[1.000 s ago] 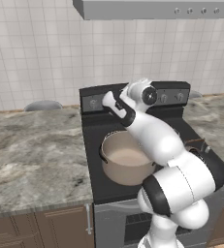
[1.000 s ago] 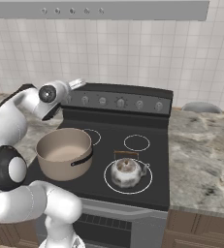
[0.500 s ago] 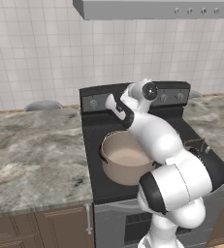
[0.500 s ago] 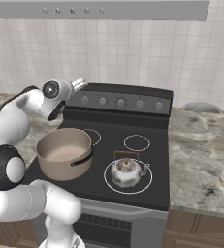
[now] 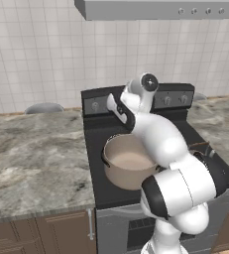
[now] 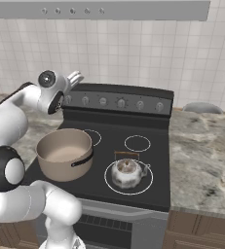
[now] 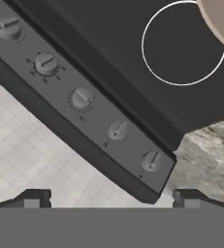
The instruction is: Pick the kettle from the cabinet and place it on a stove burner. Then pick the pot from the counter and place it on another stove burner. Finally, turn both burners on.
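Left base view: the pot point(image 5: 130, 161) sits on the stove's point(image 5: 93, 163) front-left burner; the hand point(image 5: 114, 105) hovers at the knob panel.

Right base view: the kettle point(image 6: 128, 172) rests on the front-right burner, beside the marble surface point(image 6: 201, 146).

Hand view: fingers point(image 7: 33, 198) spread wide, holding nothing. The nearest knob point(image 7: 151, 161) lies ahead; centre on it before closing and twisting.

A long grey range hood point(image 5: 155, 8) spans the top, carrying a row of small round buttons point(image 6: 65, 10) on its front face. Behind everything runs a wall of white square tiles point(image 6: 133, 53). Low grey domed objects rest against that wall, one at the far left point(image 5: 44, 107) in the left base view and one at the right point(image 6: 201, 107) in the right base view; what they are is unclear.
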